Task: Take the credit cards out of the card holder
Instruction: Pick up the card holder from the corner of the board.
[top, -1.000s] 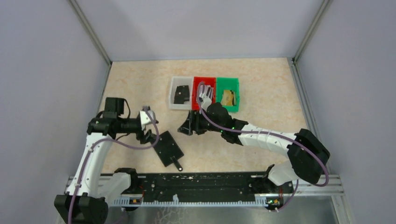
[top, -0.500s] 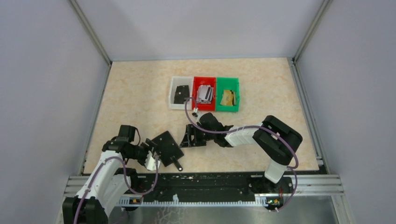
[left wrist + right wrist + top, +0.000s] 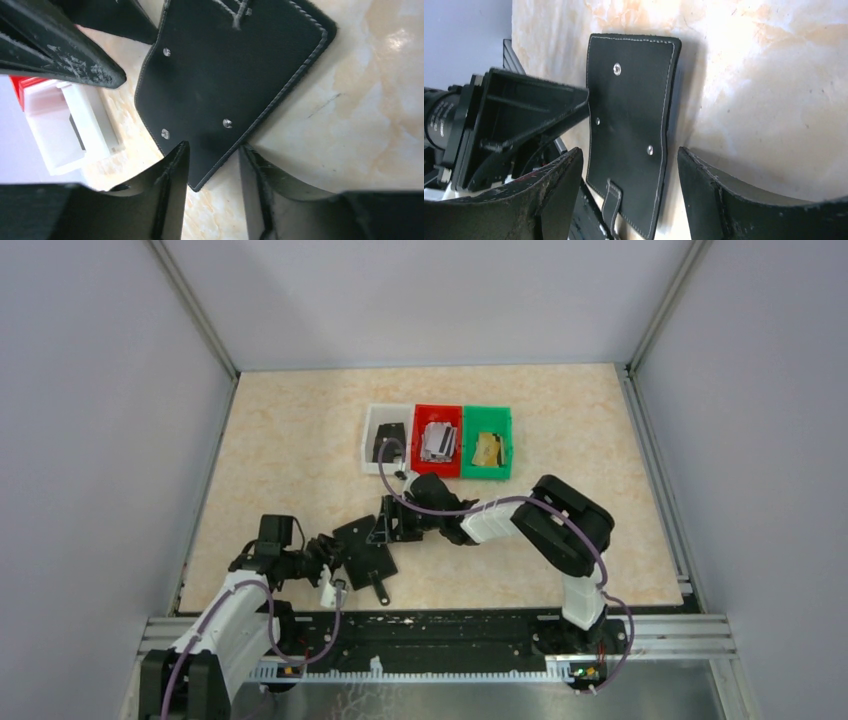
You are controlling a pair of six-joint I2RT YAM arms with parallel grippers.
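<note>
The card holder (image 3: 365, 555) lies closed and flat on the table, a black stitched case with its strap tab (image 3: 381, 594) pointing to the near edge. My left gripper (image 3: 337, 549) is open at its left corner; in the left wrist view the holder's corner (image 3: 230, 75) sits between the fingertips (image 3: 176, 170). My right gripper (image 3: 383, 527) is open at the holder's far edge; the right wrist view shows the holder (image 3: 629, 115) and strap (image 3: 610, 200) between its spread fingers (image 3: 696, 175). Silvery credit cards (image 3: 438, 440) lie in the red bin, gold ones (image 3: 487, 448) in the green bin.
Three small bins stand in a row at mid-table: white (image 3: 371, 458) holding a black item, red (image 3: 424, 468) and green (image 3: 505, 468). The white bin also shows in the left wrist view (image 3: 65, 130). The black rail (image 3: 420, 635) runs along the near edge.
My left gripper has swung down and in to the holder's left corner. My right gripper has come away from the bins, down and left to the holder's far edge. The holder has barely shifted.
</note>
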